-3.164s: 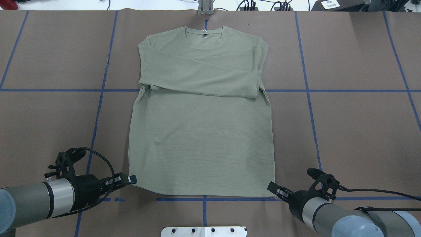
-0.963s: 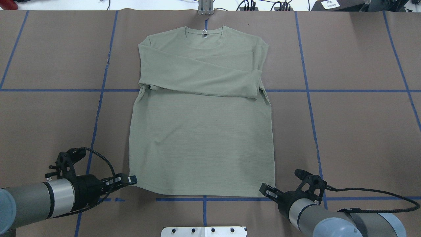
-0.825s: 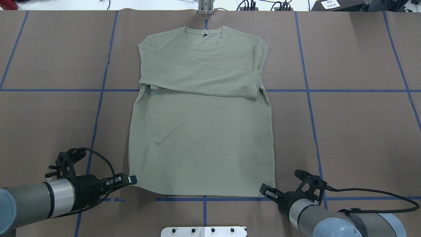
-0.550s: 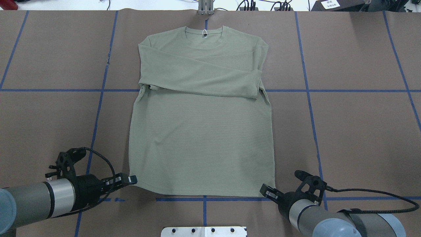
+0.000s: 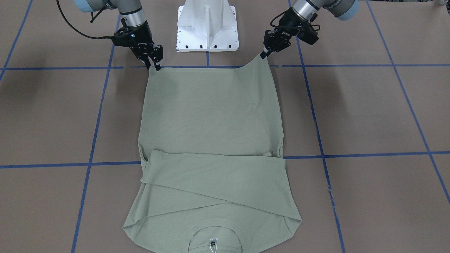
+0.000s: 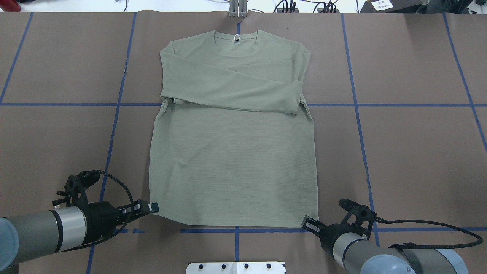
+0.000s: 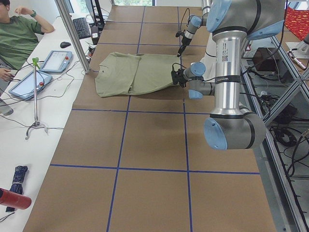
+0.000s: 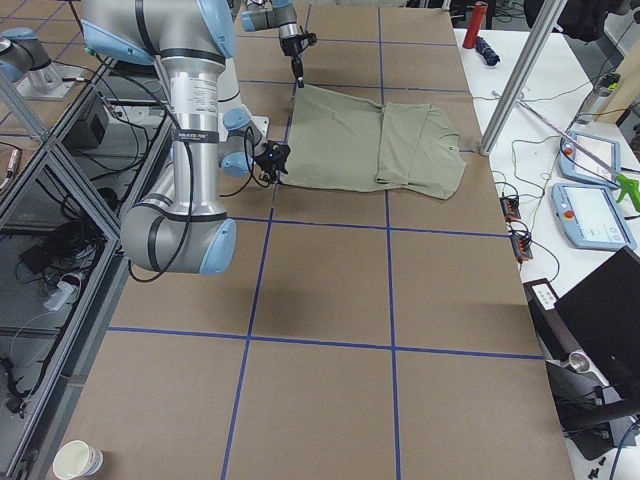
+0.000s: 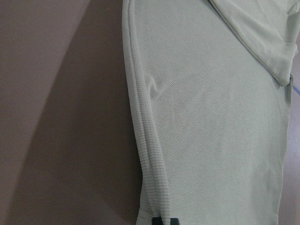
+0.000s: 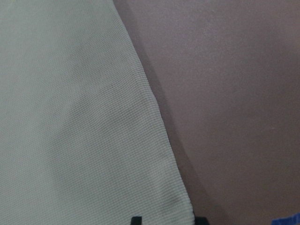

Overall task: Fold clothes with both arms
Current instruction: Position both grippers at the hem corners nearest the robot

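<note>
The pale sage-green shirt (image 6: 232,152) lies flat on the brown table, collar away from me, both sleeves folded across the chest. A white hang tag loop (image 6: 236,38) sits at the collar. My left gripper (image 6: 154,207) is shut on the hem's left corner, which rises to it in the front view (image 5: 263,54); its tips meet over the hem in the left wrist view (image 9: 165,220). My right gripper (image 6: 306,222) is open at the hem's right corner, its fingertips (image 10: 136,220) apart either side of the cloth (image 10: 70,117).
The white pedestal base (image 5: 207,24) stands just behind the hem, between the arms. A metal post (image 6: 238,9) stands at the far edge by the collar. Blue tape lines (image 6: 357,104) grid the table. An operator (image 7: 19,29) sits past the far edge with tablets.
My right gripper has moved left and slightly back, from beside the hem's right corner onto it. The left gripper and the shirt have not moved.
</note>
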